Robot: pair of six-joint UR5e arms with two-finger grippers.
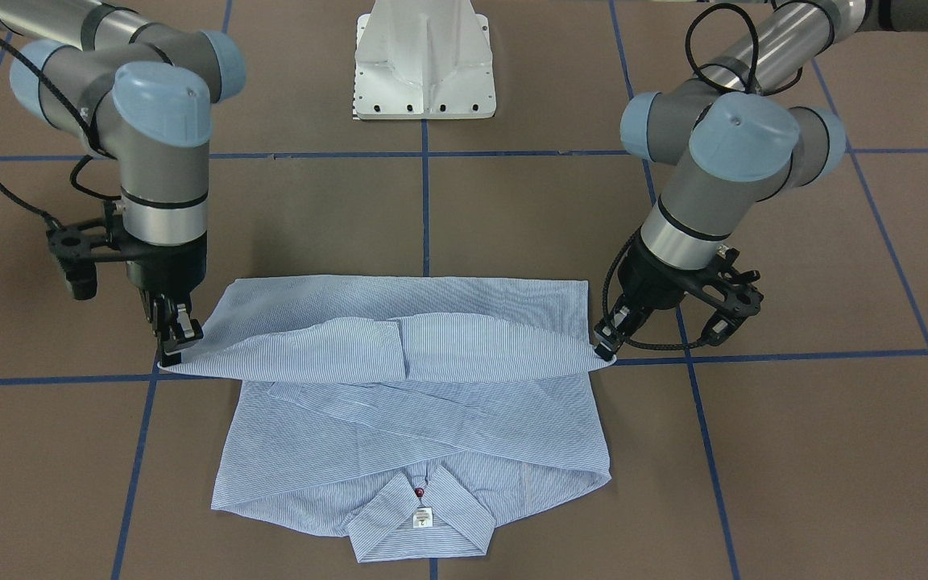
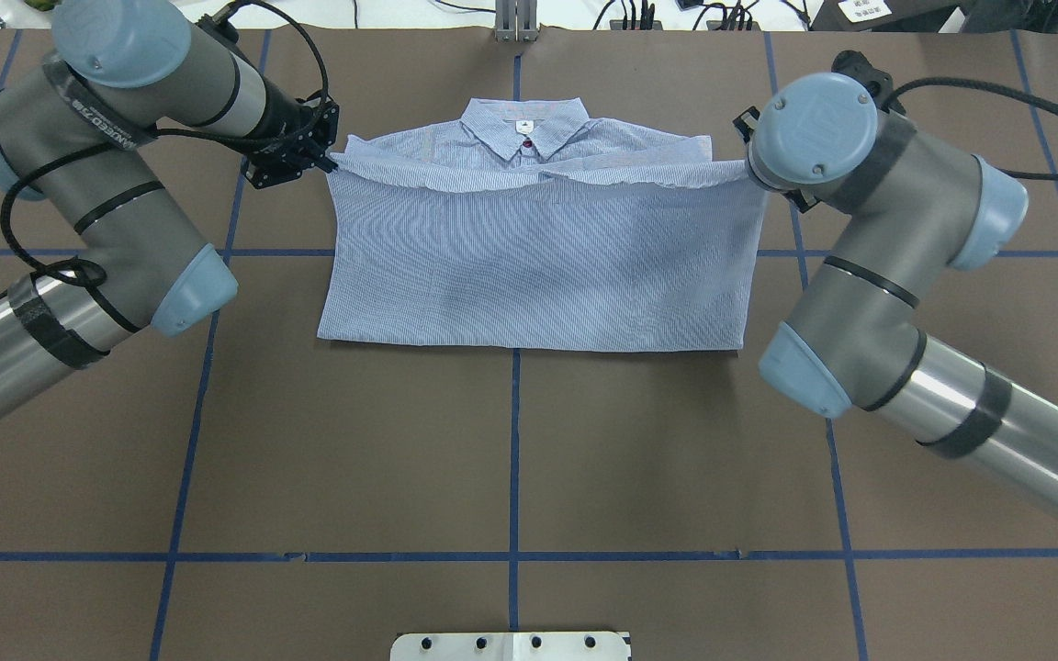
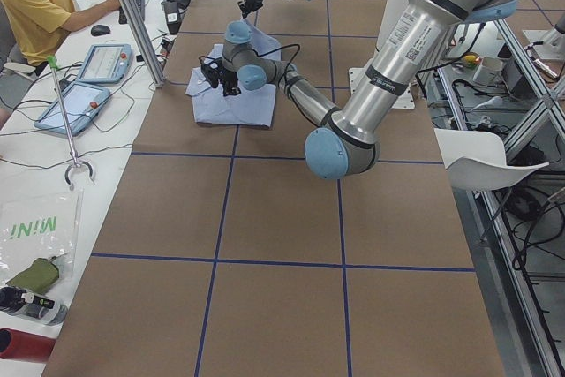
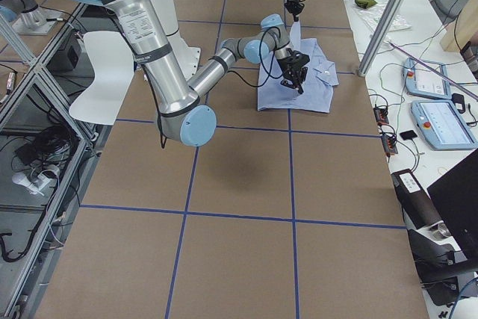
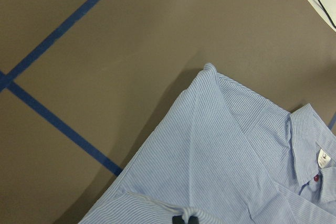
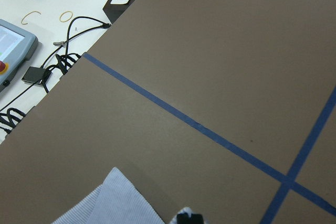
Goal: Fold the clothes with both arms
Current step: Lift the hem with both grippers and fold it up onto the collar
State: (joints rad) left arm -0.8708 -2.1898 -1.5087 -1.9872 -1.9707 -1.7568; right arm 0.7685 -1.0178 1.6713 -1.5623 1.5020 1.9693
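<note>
Shirt (image 1: 416,419): light blue, fine white stripes; spread on the brown desk (image 1: 512,217) midway between both arms, collar end away from the robot.
Fold: lower half doubled over toward the collar, hem edge stretched straight from corner to corner, raised well off the layers beneath; sleeves folded across the body under it.
Collar (image 1: 383,515): uncovered, flat, with white neck label (image 1: 424,518) and red button (image 1: 420,490) showing.
Left fingers (image 1: 609,340): clenched on one hem corner, well above the desk.
Right fingers (image 1: 176,334): clenched on the opposite hem corner, pointing down; hidden by the wrist in the overhead view.
Left arm (image 2: 116,202), right arm (image 2: 860,275): reaching in from opposite sides, wrists level with the hem edge.
Desk markings: grid of blue tape lines (image 1: 424,209).
Pedestal base (image 1: 424,60): white, well apart from the shirt.
</note>
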